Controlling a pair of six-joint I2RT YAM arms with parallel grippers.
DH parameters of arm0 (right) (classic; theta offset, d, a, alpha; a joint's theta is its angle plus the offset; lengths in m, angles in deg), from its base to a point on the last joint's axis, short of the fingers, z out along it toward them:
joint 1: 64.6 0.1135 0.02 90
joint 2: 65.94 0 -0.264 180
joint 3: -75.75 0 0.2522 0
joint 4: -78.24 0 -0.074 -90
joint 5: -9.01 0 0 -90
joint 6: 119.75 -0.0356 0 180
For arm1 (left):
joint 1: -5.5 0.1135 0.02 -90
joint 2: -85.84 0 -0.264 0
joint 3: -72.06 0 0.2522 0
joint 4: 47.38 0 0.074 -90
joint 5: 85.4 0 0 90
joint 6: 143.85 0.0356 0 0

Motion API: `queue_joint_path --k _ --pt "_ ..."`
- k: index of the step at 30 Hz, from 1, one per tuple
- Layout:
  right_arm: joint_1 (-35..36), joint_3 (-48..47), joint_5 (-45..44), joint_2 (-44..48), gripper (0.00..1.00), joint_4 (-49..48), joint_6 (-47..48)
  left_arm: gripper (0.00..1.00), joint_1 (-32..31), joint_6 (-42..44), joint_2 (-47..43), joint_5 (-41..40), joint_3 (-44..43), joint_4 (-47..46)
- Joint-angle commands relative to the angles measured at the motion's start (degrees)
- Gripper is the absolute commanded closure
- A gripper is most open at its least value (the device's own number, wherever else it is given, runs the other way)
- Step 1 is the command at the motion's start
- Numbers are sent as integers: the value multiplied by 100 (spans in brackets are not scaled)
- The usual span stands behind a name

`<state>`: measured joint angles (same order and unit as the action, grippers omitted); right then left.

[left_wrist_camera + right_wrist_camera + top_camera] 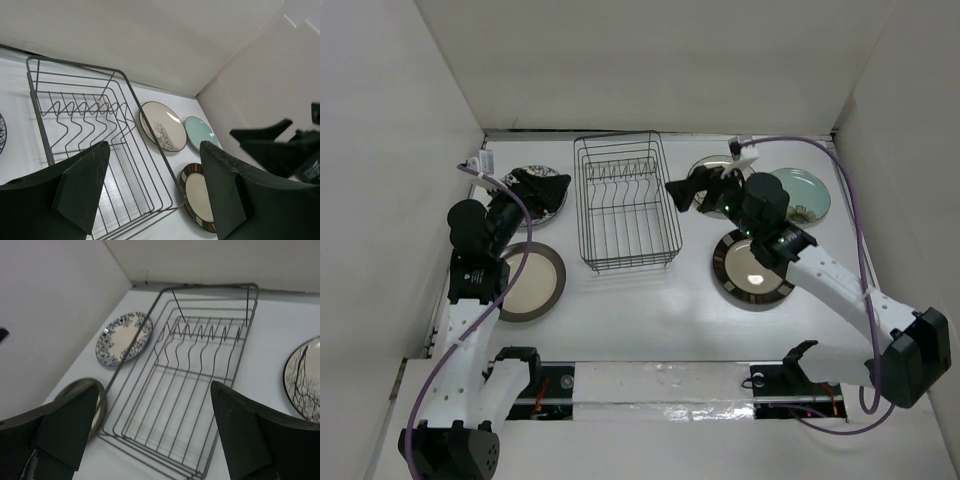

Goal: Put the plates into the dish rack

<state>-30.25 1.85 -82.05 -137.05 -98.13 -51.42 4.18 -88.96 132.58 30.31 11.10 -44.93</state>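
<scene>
Starting far left, Dan: a beige round plate with a brown rim lies flat on the white tabletop, just beside the left arm.

Got it, Mia. Behind it the left pincer hovers over the blue-and-white patterned round plate, which sits at the back left, near the rack's left side. The wrist view shows the two black fingers spread wide, with rack wires showing in the gap between them.

Centre stage, Dan: the black wire rectangular dish rack, a row of upright tines in its far half, stands on the tabletop between the two groups of plates. All five plates lie outside it.

And right of the rack, Mia, the right pincer hangs just off the basket's right wall, pointing towards it. Its fingers are parted wide too, framing the rack's floor in its own camera.

Under that wrist is the cream round plate with the branch motif, flat, close to the rack, partly hidden from above by the arm.

Nearer us sits the dark-rimmed round plate with a cream centre, partly under the right forearm. Furthest right at the back is the pale green round plate, just beside the branch plate; whether their rims touch I cannot tell.
</scene>
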Motion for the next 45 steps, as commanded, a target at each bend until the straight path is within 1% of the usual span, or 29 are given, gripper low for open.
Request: queue_joint_path --k 1,3,4,5,6,7,8,9,11,12,14,15,20,21,22,23,24,26,27,28,29,30,31,33,38,45 --pt "212 764 -167 518 5 -411 -126 32 36 75 -104 -408 -96 22" --pt "344 1029 -26 921 19 -455 -118 37 36 92 -95 -662 -167 155" --pt "344 1126 18 1037 45 -411 -118 39 36 92 -112 -769 -167 225" --pt "414 1293 9 1160 63 -306 -118 42 36 75 -121 -892 -141 269" --pt "415 1381 -8 1283 73 -270 -118 46 36 57 -121 -1128 -114 305" --pt "493 1478 -17 1519 89 -244 -75 49 36 40 -121 -1226 -97 375" --pt "494 1653 -43 1634 95 -200 -57 58 36 -13 -87 -1436 -53 393" --pt "494 1733 -61 1723 100 -156 -48 65 36 -13 -69 -1533 -35 419" --pt "494 1847 -70 1942 100 -77 5 88 36 4 10 -1805 -17 472" --pt "494 1978 -70 1987 100 -85 22 100 36 13 141 -2181 -26 507" --pt "494 2137 -70 2118 100 -182 58 100 149 48 308 -2465 -87 560" --pt "494 2251 -78 2162 100 -200 58 100 150 75 527 -2736 -122 586" --pt "494 2507 -105 2373 100 -296 119 100 272 75 1301 -3028 -552 762" --pt "494 2551 -35 2443 100 -331 102 99 360 66 1563 -3081 -614 788" --pt "494 2595 9 2470 100 -366 58 92 439 66 1697 -3073 -685 823" --pt "494 2665 44 2488 100 -384 49 87 675 40 1846 -3003 -772 832" --pt "494 2674 62 2488 100 -350 40 80 860 -13 2143 -2732 -791 850" --pt "494 2648 45 2514 100 -210 31 71 1229 -170 2452 -2240 -791 719" --pt "494 2648 1 2549 100 -174 40 59 1501 -189 2784 -2011 -791 666" --pt "494 2648 -26 2645 100 -156 40 52 1634 -180 2962 -1948 -817 587" --pt "494 2683 -43 2699 100 -147 40 45 1740 -145 3390 -1730 -948 586" --pt "494 2700 -52 2751 100 -156 40 44 1923 -128 3629 -1615 -1045 621" --pt "494 2718 -52 2821 100 -156 31 44 1995 -84 3840 -1544 -1263 726" --pt "494 2735 -70 2857 100 -156 31 44 2056 21 4341 -1508 -1397 797" --pt "494 2709 -87 2752 98 -147 31 44 2057 154 4729 -1656 -1528 727" --pt "494 2692 -26 2638 96 -165 31 44 2057 268 5581 -1816 -1898 902"
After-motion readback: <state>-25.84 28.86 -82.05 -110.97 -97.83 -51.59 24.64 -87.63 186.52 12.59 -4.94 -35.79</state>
